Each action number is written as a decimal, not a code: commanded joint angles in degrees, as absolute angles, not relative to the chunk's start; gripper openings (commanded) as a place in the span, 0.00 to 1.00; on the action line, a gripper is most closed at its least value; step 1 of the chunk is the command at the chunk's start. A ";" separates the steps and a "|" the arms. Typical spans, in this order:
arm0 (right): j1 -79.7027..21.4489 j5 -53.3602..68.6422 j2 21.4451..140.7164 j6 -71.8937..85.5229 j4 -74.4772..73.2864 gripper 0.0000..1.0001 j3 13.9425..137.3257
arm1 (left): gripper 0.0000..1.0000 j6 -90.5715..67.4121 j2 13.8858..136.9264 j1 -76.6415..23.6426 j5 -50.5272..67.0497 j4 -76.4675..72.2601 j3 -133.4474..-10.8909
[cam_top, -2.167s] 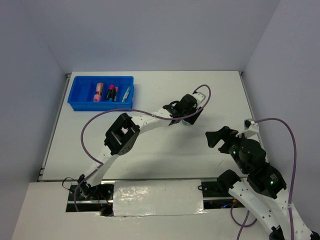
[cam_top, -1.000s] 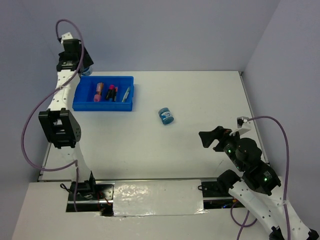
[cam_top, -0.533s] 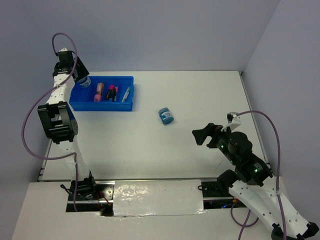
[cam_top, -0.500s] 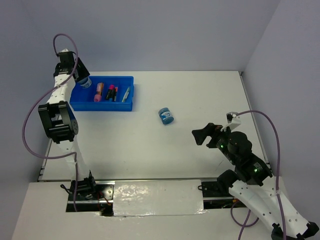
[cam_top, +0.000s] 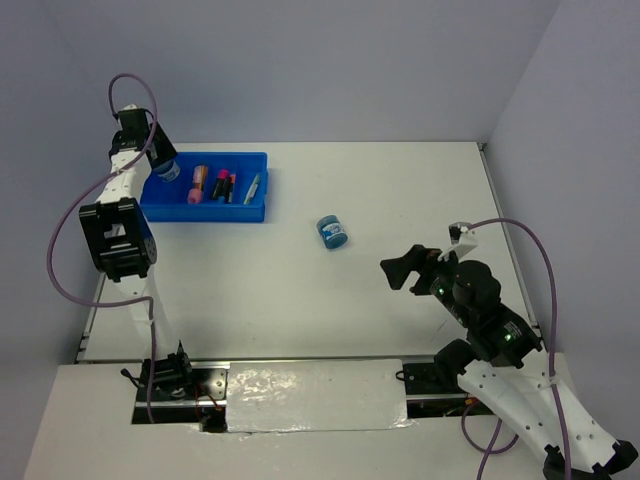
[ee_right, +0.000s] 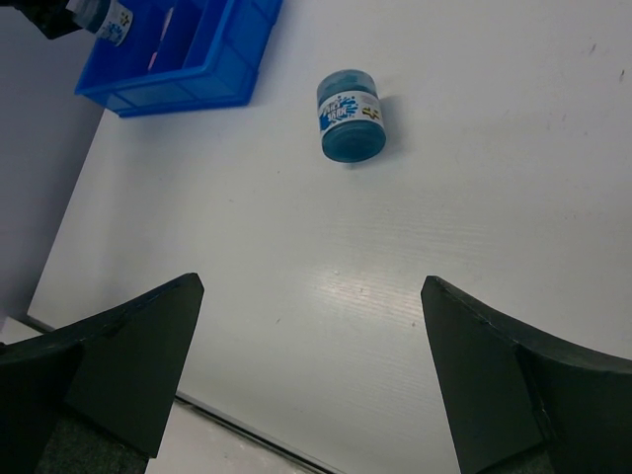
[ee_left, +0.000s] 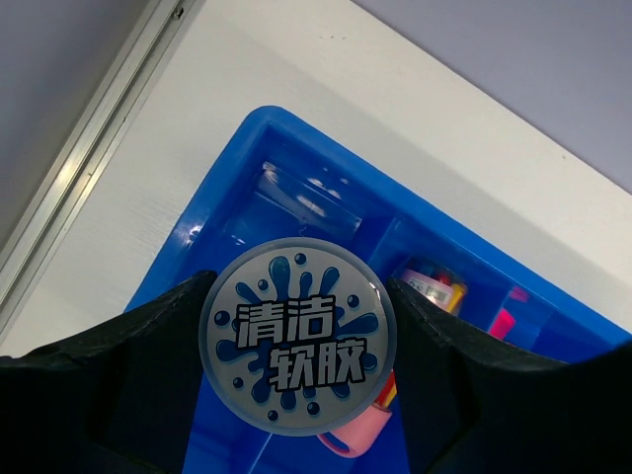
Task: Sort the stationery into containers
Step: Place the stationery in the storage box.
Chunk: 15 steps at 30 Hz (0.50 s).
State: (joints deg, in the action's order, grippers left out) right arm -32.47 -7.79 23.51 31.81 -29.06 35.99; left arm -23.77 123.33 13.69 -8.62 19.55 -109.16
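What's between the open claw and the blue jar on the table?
Nothing. The right wrist view shows only bare table between the right claw and the jar.

I count one round blue jar (cam_top: 167, 169) over the nine o'clock end of the single blue tray (cam_top: 205, 212) and a second jar (cam_top: 333, 232) off at its four o'clock, making two, plus one pink tube (cam_top: 198, 184), two black markers (cam_top: 220, 184) and one thin pen (cam_top: 254, 185).

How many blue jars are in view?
2. One jar is in the left gripper over the tray, at its left end; the other jar sits on the table to its right. None looks hidden.
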 commanded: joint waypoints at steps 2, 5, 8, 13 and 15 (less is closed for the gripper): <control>-32.26 -6.59 24.26 30.85 -25.23 1.00 35.60 | 0.18 -21.62 124.01 13.97 -10.11 15.29 -112.85; -32.17 -6.24 24.61 30.85 -24.96 1.00 35.51 | 0.21 -20.57 125.06 14.06 -10.37 15.29 -113.99; -32.26 -5.80 25.05 30.67 -24.52 1.00 35.51 | 0.23 -20.13 125.94 13.97 -10.20 15.73 -115.57; -32.26 -4.92 25.84 30.50 -24.00 1.00 35.42 | 0.28 -19.60 126.38 13.97 -10.81 15.64 -116.54; -32.26 -4.75 26.01 30.50 -23.73 1.00 35.25 | 0.30 -19.25 127.00 13.97 -11.34 16.08 -116.98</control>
